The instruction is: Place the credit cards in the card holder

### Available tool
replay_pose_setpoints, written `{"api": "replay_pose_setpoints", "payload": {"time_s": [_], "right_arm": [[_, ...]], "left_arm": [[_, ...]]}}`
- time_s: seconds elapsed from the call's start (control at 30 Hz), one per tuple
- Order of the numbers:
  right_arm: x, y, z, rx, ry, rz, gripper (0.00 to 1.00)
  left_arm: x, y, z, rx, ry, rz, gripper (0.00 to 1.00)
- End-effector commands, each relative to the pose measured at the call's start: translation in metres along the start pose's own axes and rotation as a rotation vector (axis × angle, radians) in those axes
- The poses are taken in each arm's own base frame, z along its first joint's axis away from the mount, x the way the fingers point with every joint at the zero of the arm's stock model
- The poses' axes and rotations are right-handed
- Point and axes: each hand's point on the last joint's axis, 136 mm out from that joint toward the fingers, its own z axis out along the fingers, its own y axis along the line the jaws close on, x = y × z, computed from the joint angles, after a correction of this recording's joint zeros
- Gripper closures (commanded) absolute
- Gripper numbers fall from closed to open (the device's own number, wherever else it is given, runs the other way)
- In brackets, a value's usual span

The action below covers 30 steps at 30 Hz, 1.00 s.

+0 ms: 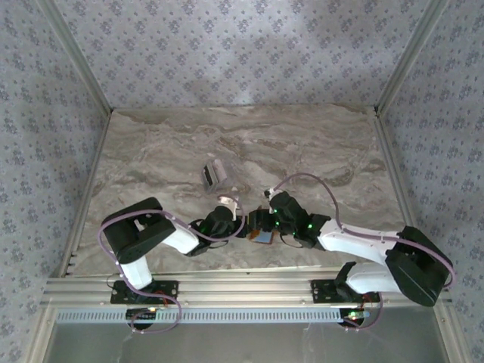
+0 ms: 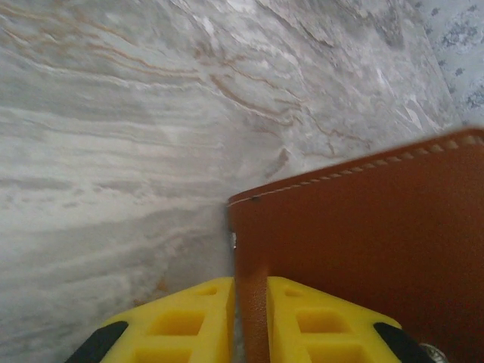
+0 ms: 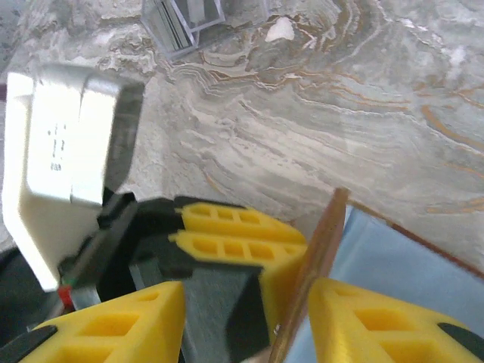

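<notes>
Left wrist: brown stitched leather card holder [image 2: 363,242]

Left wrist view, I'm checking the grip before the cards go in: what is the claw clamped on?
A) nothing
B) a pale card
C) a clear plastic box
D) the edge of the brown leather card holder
D: the left claw is shut on the stitched edge of the brown card holder, with yellow pads on both sides.
</notes>
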Motion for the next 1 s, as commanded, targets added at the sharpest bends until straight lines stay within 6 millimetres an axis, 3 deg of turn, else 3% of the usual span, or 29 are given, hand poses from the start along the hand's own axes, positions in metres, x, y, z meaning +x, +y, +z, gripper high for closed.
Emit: {"api": "replay_pose_setpoints", "payload": {"time_s": [0.0, 0.63, 0.8, 0.97], "right_arm": [[-0.013, 0.016, 0.006, -0.043, -0.022, 0.006, 0.52], [0.012, 0.001, 0.017, 0.122, 0.014, -0.087, 0.66], [0.014, 0.001, 0.022, 0.182, 0.019, -0.124, 0.79], [0.017, -0.002, 0.025, 0.216, 0.023, -0.136, 0.83]], "left_arm": [[0.079, 0.053, -0.012, -0.180, 0.284, -0.008, 0.81], [0.073, 0.065, -0.028, -0.203, 0.264, -0.060, 0.81], [0.072, 0.065, -0.031, -0.190, 0.268, -0.071, 0.80], [0.068, 0.071, -0.040, -0.198, 0.251, -0.088, 0.80]]}}
